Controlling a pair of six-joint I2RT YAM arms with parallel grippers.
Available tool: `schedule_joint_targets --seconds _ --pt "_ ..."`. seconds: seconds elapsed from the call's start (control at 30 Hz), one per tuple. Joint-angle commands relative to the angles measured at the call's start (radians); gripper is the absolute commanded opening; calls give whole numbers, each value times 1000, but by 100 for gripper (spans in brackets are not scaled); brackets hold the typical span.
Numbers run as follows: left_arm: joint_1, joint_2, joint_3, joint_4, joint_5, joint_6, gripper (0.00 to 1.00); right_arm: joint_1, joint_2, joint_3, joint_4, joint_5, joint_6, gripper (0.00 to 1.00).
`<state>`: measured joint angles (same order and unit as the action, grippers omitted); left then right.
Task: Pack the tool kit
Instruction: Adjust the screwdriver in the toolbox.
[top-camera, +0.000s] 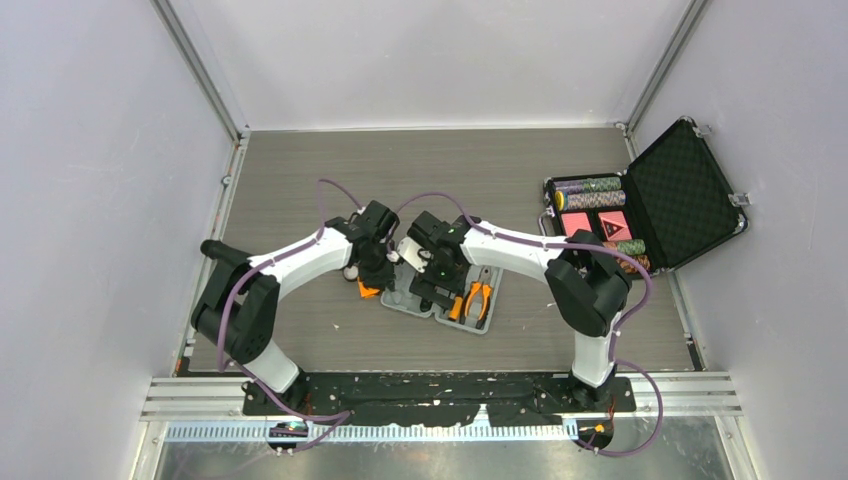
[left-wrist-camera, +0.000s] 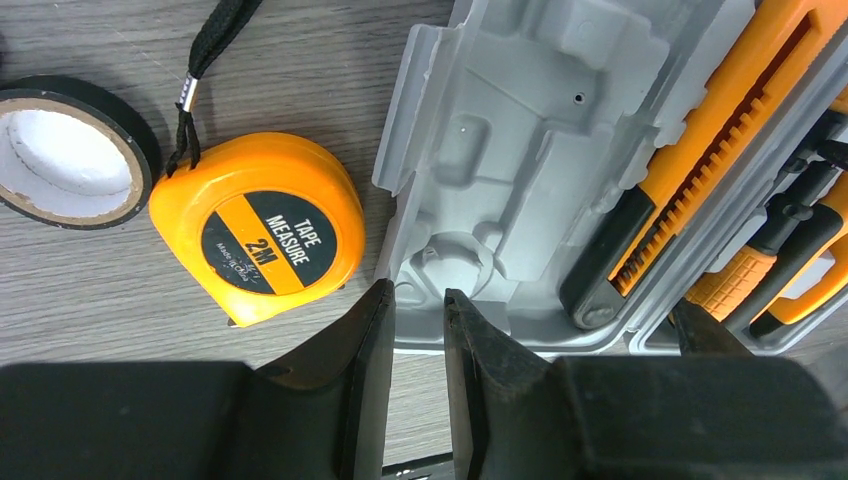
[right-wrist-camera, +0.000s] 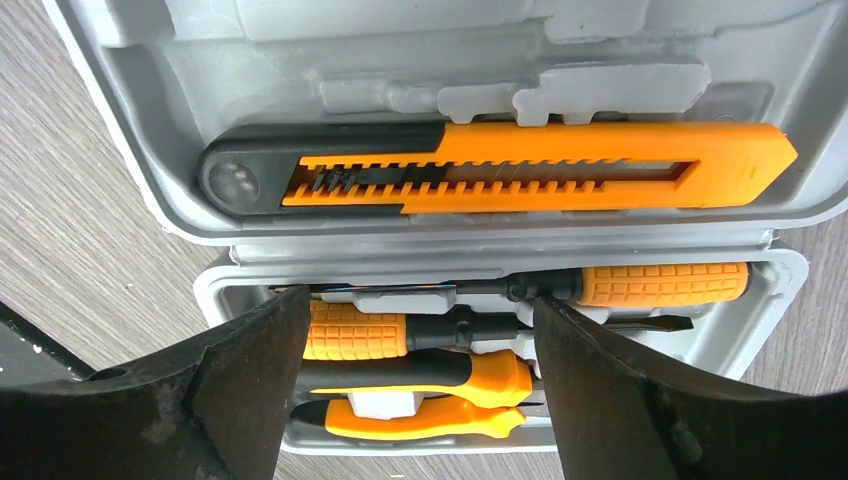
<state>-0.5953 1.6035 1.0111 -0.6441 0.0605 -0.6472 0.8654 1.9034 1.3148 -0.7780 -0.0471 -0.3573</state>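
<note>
The grey tool case (top-camera: 412, 299) lies open in the middle of the table. In the right wrist view its upper half (right-wrist-camera: 140, 150) holds an orange utility knife (right-wrist-camera: 520, 172). Its lower half holds two screwdrivers (right-wrist-camera: 660, 285) and orange-and-black pliers (right-wrist-camera: 420, 392). My right gripper (right-wrist-camera: 420, 310) is open wide just above the screwdrivers and pliers, holding nothing. The orange tape measure (left-wrist-camera: 258, 240) lies on the table left of the case (left-wrist-camera: 500, 150). My left gripper (left-wrist-camera: 418, 300) hovers at the case's near left corner, beside the tape measure. Its jaws stand a narrow gap apart with nothing between them.
A roll of black tape (left-wrist-camera: 60, 150) lies left of the tape measure. A larger black foam-lined case with poker chips (top-camera: 640, 215) stands open at the back right. Grey walls close in the table on three sides.
</note>
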Motion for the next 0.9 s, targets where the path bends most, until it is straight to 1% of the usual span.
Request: schedule_joint_targets --seconds 0.0,0.13,0.33,0.43,0.47,0.53,0.6,0.67,0.7,0.77,0.87 --pt "-13 -63 11 27 30 0 27 -10 144 -56 102 -52 16 86" --pt "-13 -96 18 17 14 -2 27 -10 47 -9 68 -42 20 87" --pt "-9 -156 41 -2 -22 -8 27 -15 -128 81 42 -7 39 92" --pt "2 -166 51 -4 -37 -4 28 -29 -224 88 54 27 82 94" --pt "4 -162 57 -8 -39 0 28 -36 -264 71 76 35 118 94" --pt "7 -145 84 -24 -36 10 28 -64 -333 21 116 106 194 95" --pt "8 -123 107 -31 -31 19 28 -109 -400 -48 159 92 273 94" --pt "7 -96 127 -36 -13 23 28 -167 -464 -129 207 45 312 93" --pt "7 -87 132 -39 -8 23 28 -176 -478 -180 235 25 313 92" --pt "8 -78 132 -36 7 21 28 -187 -498 -218 242 -1 283 90" --pt "7 -79 115 -34 15 21 28 -189 -461 -218 208 -24 212 89"
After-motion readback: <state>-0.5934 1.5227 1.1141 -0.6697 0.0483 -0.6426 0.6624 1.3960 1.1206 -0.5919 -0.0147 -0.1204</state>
